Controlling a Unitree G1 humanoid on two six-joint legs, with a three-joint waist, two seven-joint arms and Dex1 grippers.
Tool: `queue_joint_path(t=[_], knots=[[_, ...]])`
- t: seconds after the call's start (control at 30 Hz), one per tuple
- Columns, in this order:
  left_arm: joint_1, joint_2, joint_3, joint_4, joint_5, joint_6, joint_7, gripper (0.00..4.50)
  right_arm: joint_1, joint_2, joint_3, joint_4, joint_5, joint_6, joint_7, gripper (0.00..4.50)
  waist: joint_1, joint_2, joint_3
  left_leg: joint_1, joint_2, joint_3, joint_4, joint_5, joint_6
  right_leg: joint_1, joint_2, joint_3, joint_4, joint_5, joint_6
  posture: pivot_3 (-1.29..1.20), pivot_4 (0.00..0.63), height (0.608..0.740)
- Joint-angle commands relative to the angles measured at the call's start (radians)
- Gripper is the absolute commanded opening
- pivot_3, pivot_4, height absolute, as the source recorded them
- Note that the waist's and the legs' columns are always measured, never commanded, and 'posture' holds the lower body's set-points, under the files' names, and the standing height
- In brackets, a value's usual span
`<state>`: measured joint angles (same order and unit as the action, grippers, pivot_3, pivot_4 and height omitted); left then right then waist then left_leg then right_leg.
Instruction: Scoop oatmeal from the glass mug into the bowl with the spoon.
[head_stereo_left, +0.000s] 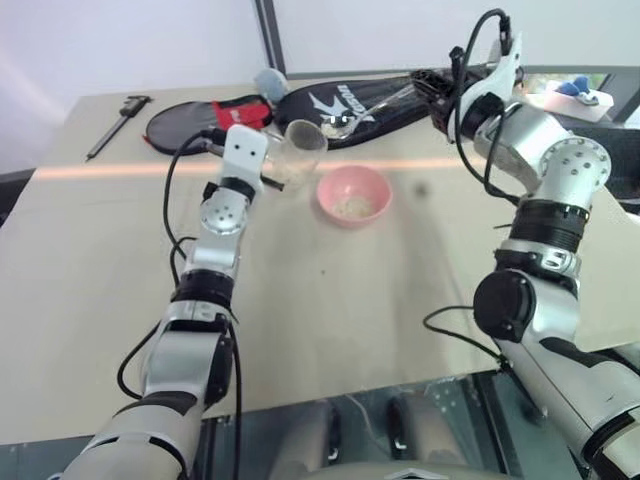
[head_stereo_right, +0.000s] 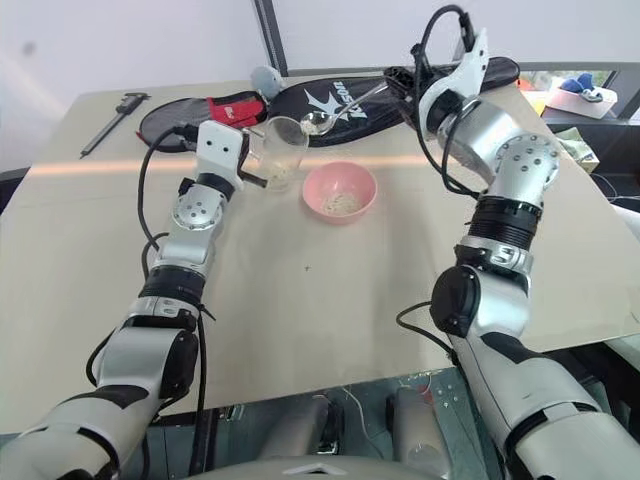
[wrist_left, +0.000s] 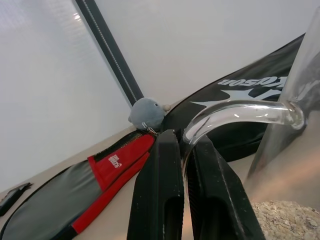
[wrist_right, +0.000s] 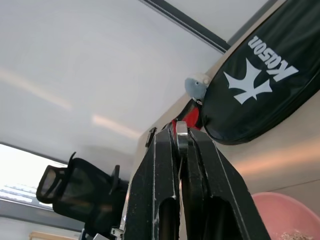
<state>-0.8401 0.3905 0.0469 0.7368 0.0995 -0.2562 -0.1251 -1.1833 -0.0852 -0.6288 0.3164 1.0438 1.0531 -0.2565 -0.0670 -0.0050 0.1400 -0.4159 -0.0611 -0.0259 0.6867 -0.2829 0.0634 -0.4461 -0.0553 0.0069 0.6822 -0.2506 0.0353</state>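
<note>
From the head views, a pale beige table (head_stereo_left: 330, 330) stands before a white wall (head_stereo_left: 130, 45), with a grey caliper (head_stereo_left: 118, 122) near its far left corner and black racket covers (head_stereo_left: 350, 105) along the far edge. The left gripper (head_stereo_left: 262, 178) pinches the handle of the glass mug (head_stereo_left: 300, 152), just left of the pink bowl (head_stereo_left: 353, 194), which holds a little oatmeal (head_stereo_left: 352, 208). The right gripper (head_stereo_right: 418, 92) clamps the spoon (head_stereo_right: 345, 108), raised beyond the bowl. In the left wrist view, black fingers (wrist_left: 165, 200) squeeze the clear handle; oatmeal lies in the mug. In the right wrist view, fingers (wrist_right: 160, 200) nip the spoon handle, and an office chair (wrist_right: 75, 195) stands beyond.
</note>
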Motion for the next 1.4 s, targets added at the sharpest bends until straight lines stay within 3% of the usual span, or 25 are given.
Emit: queue_joint_path(t=[0.03, 0.2, 0.4, 0.6, 0.73, 0.87, 1.0, 1.1, 1.4], knots=[[-0.043, 0.017, 0.008, 0.007, 0.008, -0.033, 0.018, 0.02, 0.030, -0.024, 0.015, -0.083, 0.039, 0.018, -0.003, 0.00, 0.000, 0.000, 0.000, 0.000, 0.000, 0.000, 0.000, 0.000, 0.000, 0.000, 0.000, 0.000, 0.000, 0.000, 0.000, 0.00, 0.150, 0.740], [-0.048, 0.027, 0.012, 0.026, 0.006, -0.039, 0.022, 0.02, 0.122, -0.070, 0.182, -0.194, -0.075, -0.020, 0.107, 0.00, -0.002, 0.000, 0.000, 0.000, 0.000, 0.001, 0.000, 0.000, 0.000, -0.001, 0.000, 0.001, 0.007, 0.000, 0.000, 0.00, 0.150, 0.740], [-0.024, 0.039, 0.024, -0.018, -0.013, -0.030, 0.014, 0.02, 0.273, -0.207, 0.621, -0.340, -0.443, -0.285, 0.404, 0.00, -0.002, 0.000, 0.000, 0.000, 0.000, 0.002, 0.000, 0.000, 0.000, -0.002, 0.000, 0.003, 0.008, 0.000, 0.000, 0.00, 0.150, 0.740], [0.004, 0.041, 0.030, -0.076, -0.020, -0.011, 0.009, 0.02, 0.312, -0.317, 0.853, -0.412, -0.738, -0.601, 0.608, 0.00, 0.000, 0.000, 0.000, 0.000, 0.000, 0.002, 0.002, 0.000, 0.000, -0.002, 0.000, 0.002, 0.006, 0.000, 0.000, 0.00, 0.150, 0.740], [0.018, 0.039, 0.030, -0.098, -0.020, -0.001, 0.012, 0.02, 0.305, -0.291, 0.808, -0.421, -0.747, -0.676, 0.651, 0.00, 0.002, 0.000, 0.000, 0.000, 0.000, 0.001, 0.002, 0.000, 0.000, -0.002, 0.000, 0.001, 0.002, 0.000, 0.000, 0.00, 0.150, 0.740], [0.034, 0.037, 0.032, -0.114, -0.020, 0.007, 0.017, 0.02, 0.253, -0.189, 0.623, -0.422, -0.531, -0.527, 0.611, 0.00, 0.002, 0.000, 0.000, 0.000, 0.000, 0.001, 0.002, 0.000, 0.000, -0.001, 0.000, 0.001, 0.002, 0.000, 0.000, 0.00, 0.150, 0.740], [0.048, 0.031, 0.035, -0.125, -0.027, 0.013, 0.009, 0.02, 0.192, -0.114, 0.525, -0.427, -0.389, -0.408, 0.562, 0.00, 0.004, 0.000, 0.000, 0.000, 0.000, 0.001, 0.002, 0.000, 0.000, -0.002, 0.000, 0.001, 0.002, 0.000, 0.000, 0.00, 0.150, 0.740], [0.051, 0.017, 0.044, -0.140, -0.050, 0.009, -0.003, 0.02, 0.173, -0.074, 0.525, -0.425, -0.369, -0.378, 0.551, 0.00, 0.004, 0.000, 0.000, 0.000, 0.000, 0.000, 0.002, 0.000, 0.000, -0.001, 0.000, 0.001, 0.002, 0.000, 0.000, 0.00, 0.150, 0.740], [0.078, -0.011, 0.057, -0.232, -0.114, -0.003, -0.050, 0.02, 0.172, 0.018, 0.638, -0.259, -0.512, -0.497, 0.595, 0.00, 0.001, 0.000, 0.000, 0.000, 0.000, 0.001, 0.002, 0.000, 0.000, -0.002, 0.000, 0.001, 0.003, 0.000, 0.000, 0.00, 0.150, 0.740]])
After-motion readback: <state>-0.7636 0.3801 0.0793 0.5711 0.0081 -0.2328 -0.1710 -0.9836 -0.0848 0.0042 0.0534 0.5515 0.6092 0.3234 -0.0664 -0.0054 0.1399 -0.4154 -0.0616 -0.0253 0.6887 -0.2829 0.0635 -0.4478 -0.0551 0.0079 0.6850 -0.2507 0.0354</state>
